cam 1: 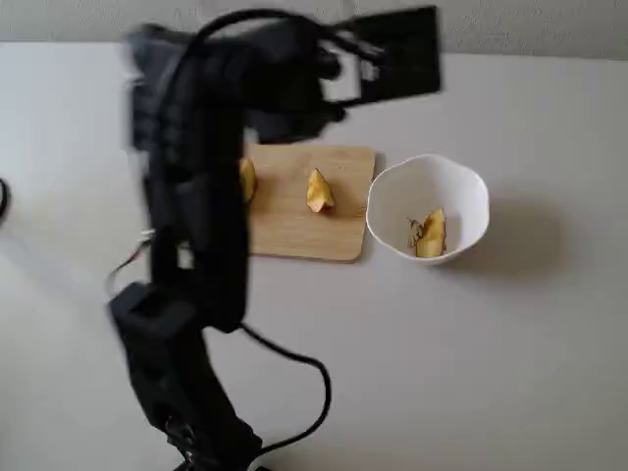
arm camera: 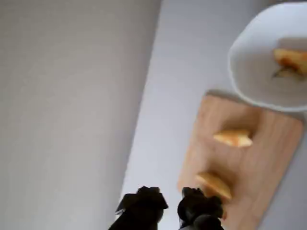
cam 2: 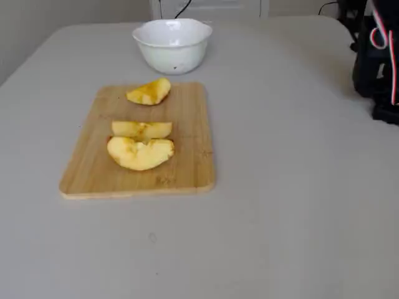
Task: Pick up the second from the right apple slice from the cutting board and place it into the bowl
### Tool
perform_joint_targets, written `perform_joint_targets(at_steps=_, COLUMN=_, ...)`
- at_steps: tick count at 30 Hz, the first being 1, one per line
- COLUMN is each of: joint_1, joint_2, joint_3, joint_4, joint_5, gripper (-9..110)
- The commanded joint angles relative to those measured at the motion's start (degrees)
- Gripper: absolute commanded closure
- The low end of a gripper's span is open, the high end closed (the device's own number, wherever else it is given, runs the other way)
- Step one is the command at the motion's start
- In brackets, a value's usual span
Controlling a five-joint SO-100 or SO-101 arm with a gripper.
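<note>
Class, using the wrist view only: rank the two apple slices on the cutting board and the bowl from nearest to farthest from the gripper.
1. The lower apple slice, on the cutting board just right of the gripper.
2. The upper apple slice, mid-board, up and to the right.
3. The bowl, beyond the board in the top right corner.

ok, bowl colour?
White; the bowl shows best in a fixed view, beyond the cutting board.
</note>
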Motion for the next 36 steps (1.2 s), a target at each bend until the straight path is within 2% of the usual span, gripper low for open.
perform_joint_targets(at_steps=1, joint_1=-7.91, joint_2=31.64, joint_3=17.31, joint_4=2.02, joint_5=10.20, gripper=102)
perform_joint_targets(at_steps=4, joint_1=-9.93, joint_2=46.93, joint_3=31.99, joint_4=1.93, joint_5=16.87, gripper=102)
perform_joint_targets(at_steps=7, joint_1=-8.00, joint_2=64.95, joint_3=54.49, joint_4=-0.09, joint_5=17.67, gripper=102)
perform_joint_targets(at_steps=11, joint_1=-3.25, joint_2=94.57, joint_3=90.09, joint_4=-9.84, joint_5=19.60, gripper=102)
perform_joint_targets(at_steps=13, joint_1=-3.96, joint_2=104.24, joint_3=101.69, joint_4=-9.23, joint_5=18.72, gripper=102)
perform_joint_targets(at_steps=15, joint_1=1.76, joint_2=103.62, joint_3=105.38, joint_4=-10.11, joint_5=19.07, gripper=102)
perform_joint_targets(at_steps=19, joint_1=0.35, joint_2=104.24, joint_3=114.79, joint_4=-14.24, joint_5=16.70, gripper=102)
perform_joint_targets(at_steps=26, joint_1=4.57, joint_2=104.33, joint_3=130.17, joint_4=-20.48, joint_5=9.40, gripper=102)
perform_joint_targets(at_steps=32, joint_1=8.79, joint_2=104.24, joint_3=143.53, joint_4=-24.70, joint_5=10.46, gripper=102)
perform_joint_targets(at_steps=36, joint_1=6.59, joint_2=104.24, joint_3=148.10, joint_4=-26.28, joint_5=10.55, gripper=102)
